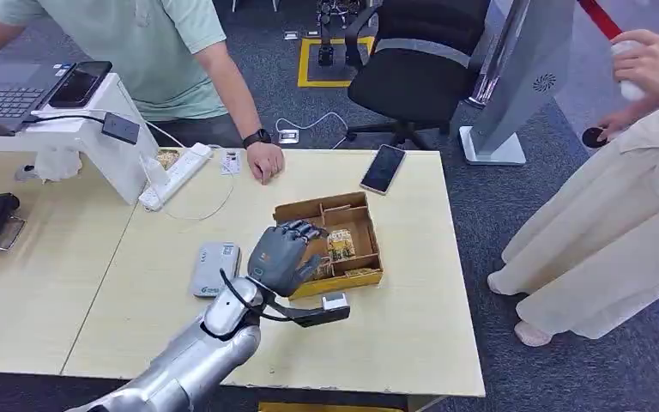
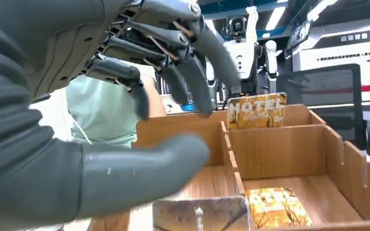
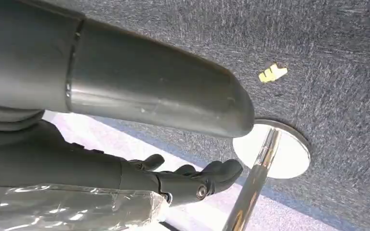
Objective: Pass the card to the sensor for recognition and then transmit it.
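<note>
The cards are sitting in a wooden box (image 1: 356, 225) on the table (image 1: 412, 318). One card (image 2: 257, 111) with "HOTEL" on it is standing up at the far wall of a compartment. Another card (image 2: 275, 208) is lying flat in the near compartment, and its letters are too blurry to read. The left robot hand (image 1: 281, 256) is hovering over the left part of the box with its fingers (image 2: 192, 82) spread apart and its thumb (image 2: 139, 166) below them, holding nothing. It is hiding part of the box in the head view. Just left of the box, a small grey sensor (image 1: 214, 268) is lying on the table. A person's hand (image 1: 264, 161) is resting on the far edge, near a phone (image 1: 383, 168). The right robot hand (image 3: 192, 178) is hanging over the carpet floor (image 3: 327, 57); its fingers are curling loosely, and it is open. A shiny pole (image 3: 250, 187) is partly cut off there.
</note>
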